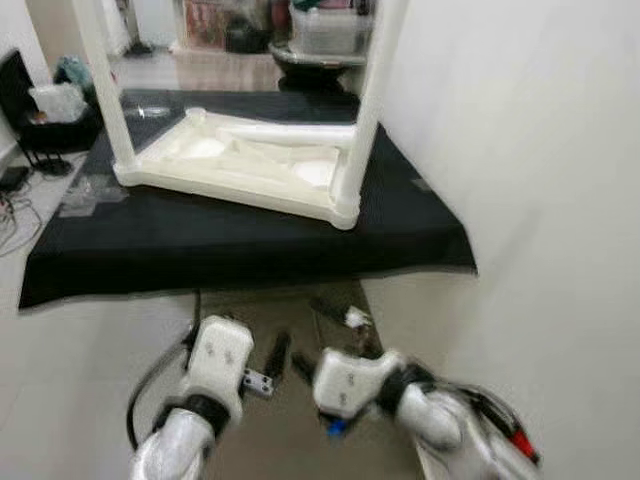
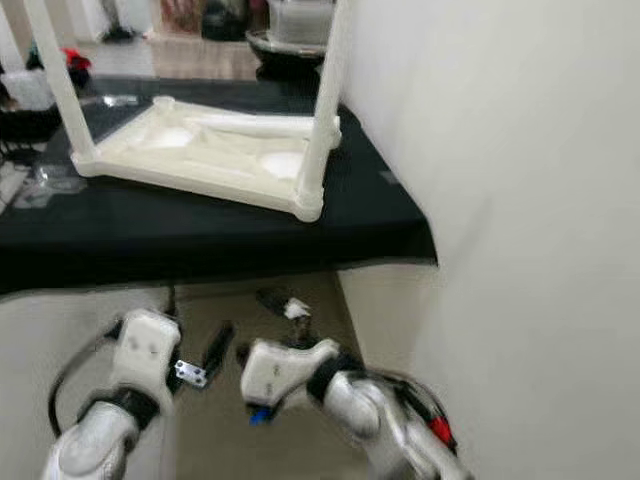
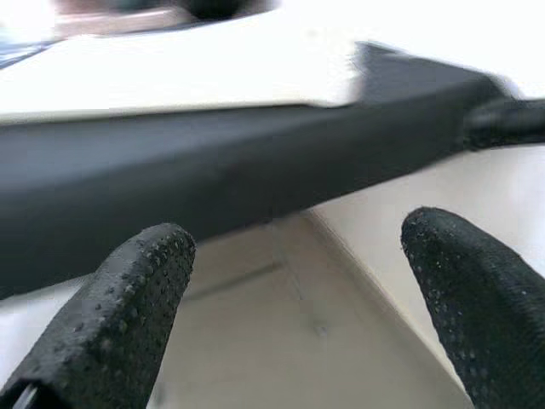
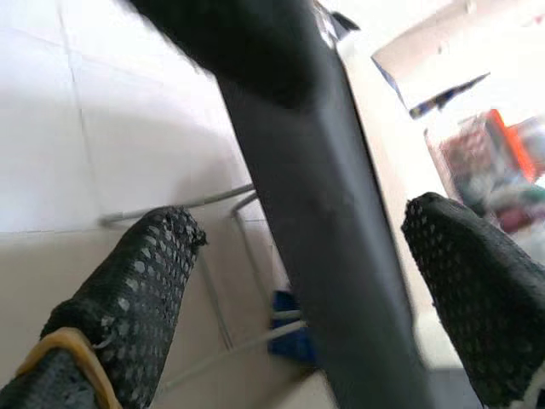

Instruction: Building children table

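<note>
Here, one upturned table bears two legs.

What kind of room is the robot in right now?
Probably a lived-in home, set up for assembly: an upturned white children's table lies on a raised platform covered with black cloth, with storage bins behind.

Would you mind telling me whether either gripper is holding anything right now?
Nothing is held: the left gripper and right gripper are both open and empty, low before the black cloth-covered platform.
</note>
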Controlling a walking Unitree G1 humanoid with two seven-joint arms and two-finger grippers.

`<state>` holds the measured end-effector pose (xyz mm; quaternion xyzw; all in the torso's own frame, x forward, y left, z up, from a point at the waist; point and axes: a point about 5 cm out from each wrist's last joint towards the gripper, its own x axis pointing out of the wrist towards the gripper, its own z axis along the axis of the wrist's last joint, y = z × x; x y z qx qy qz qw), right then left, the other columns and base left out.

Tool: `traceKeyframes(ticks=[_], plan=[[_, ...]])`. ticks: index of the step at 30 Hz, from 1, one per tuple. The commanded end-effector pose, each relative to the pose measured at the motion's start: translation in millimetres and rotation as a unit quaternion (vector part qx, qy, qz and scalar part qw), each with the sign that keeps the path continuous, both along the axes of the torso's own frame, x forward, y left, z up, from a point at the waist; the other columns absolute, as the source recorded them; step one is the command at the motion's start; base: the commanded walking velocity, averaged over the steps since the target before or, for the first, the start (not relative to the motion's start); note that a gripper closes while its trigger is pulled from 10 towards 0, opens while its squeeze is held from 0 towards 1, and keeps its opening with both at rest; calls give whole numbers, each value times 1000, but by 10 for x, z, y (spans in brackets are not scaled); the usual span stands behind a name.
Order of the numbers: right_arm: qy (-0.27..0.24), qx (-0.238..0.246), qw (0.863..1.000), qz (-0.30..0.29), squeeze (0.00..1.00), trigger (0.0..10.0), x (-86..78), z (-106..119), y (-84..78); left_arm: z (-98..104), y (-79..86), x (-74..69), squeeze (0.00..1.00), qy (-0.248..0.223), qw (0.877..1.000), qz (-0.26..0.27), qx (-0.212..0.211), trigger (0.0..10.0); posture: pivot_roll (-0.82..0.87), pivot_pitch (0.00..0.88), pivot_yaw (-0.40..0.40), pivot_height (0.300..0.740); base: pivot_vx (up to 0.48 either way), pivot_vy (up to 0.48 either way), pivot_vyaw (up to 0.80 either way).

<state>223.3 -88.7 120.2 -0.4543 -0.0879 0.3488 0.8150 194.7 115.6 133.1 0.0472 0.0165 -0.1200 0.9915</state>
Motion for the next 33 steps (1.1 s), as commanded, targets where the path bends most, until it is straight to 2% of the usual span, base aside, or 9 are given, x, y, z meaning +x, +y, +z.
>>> traceKeyframes(ticks=[1,2,4,5,6,7,8,15,33], plan=[[-16,-5,1000,-6,0,10000,-10,37,2,-16,-25,-1,0,6,1000,-7,3,10000,-7,112,-111,740,0,0,0],[-50,-18,998,14,0,10000,-58,107,90,-13,-35,-7,0,7,1000,-7,-1,10000,-19,119,-106,740,0,0,0],[-38,-29,999,14,0,10000,-65,95,124,-14,-50,-11,0,7,1000,-7,-3,10000,-20,121,-116,740,0,0,0],[56,-17,998,-4,0,10000,-8,-29,83,-8,-65,-14,0,7,1000,-7,-5,10000,-18,121,-124,740,0,0,0],[56,-17,998,-4,0,10000,-8,-29,83,-8,-65,-14,0,7,1000,-7,-5,10000,-18,121,-124,740,0,0,0],[96,-7,995,-14,0,10000,21,-88,45,-4,-63,-14,0,6,1000,-6,-6,10000,-18,121,-124,740,0,0,0],[102,-9,995,-9,0,10000,20,-97,33,-2,-61,-15,0,5,1000,-6,-5,10000,-25,123,-127,740,0,0,0],[105,-16,994,25,0,10000,9,-102,80,-5,-69,-29,0,5,1000,-7,-3,10000,-25,119,-122,740,0,0,0],[117,-19,993,27,0,10000,6,-85,96,4,-100,-24,0,1,1000,-16,5,10000,-34,113,-118,740,0,0,0]])
